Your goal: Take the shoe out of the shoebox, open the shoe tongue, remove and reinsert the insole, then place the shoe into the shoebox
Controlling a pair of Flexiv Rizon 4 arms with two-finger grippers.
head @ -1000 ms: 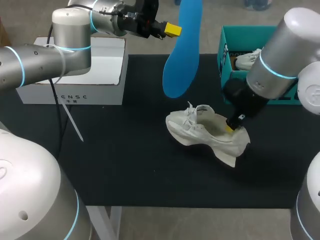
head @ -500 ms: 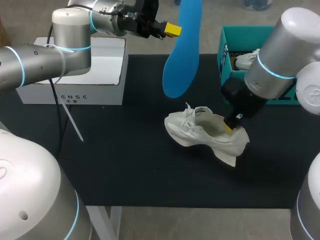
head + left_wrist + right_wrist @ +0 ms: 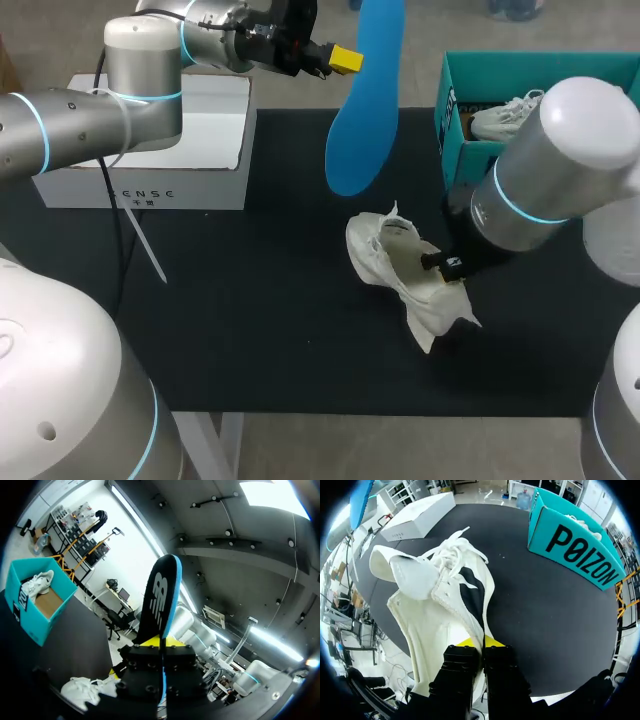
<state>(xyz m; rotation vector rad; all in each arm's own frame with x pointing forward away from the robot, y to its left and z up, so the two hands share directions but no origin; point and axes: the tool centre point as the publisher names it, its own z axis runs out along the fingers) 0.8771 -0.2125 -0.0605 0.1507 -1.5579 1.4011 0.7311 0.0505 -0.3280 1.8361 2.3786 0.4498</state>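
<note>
Right tool (image 3: 446, 270), clamped on the shoe (image 3: 392, 252) collar, has swung its heel nearer. Left tool (image 3: 347, 60) unchanged, gripping the blue insole (image 3: 362, 120) aloft. Likely lining up for reinsertion.

left arm (image 3: 70, 125) enters from left, bent at elbow, forearm running level toward middle, held high. left gripper (image 3: 345, 60) points sideways, yellow tips pinched from both sides on edge of insole (image 3: 362, 120). right arm (image 3: 560, 165) enters from right, wrist angled down toward middle. right gripper (image 3: 447, 272) low, fingers nearly together, clamped on opening edge of shoe (image 3: 395, 262).
</note>
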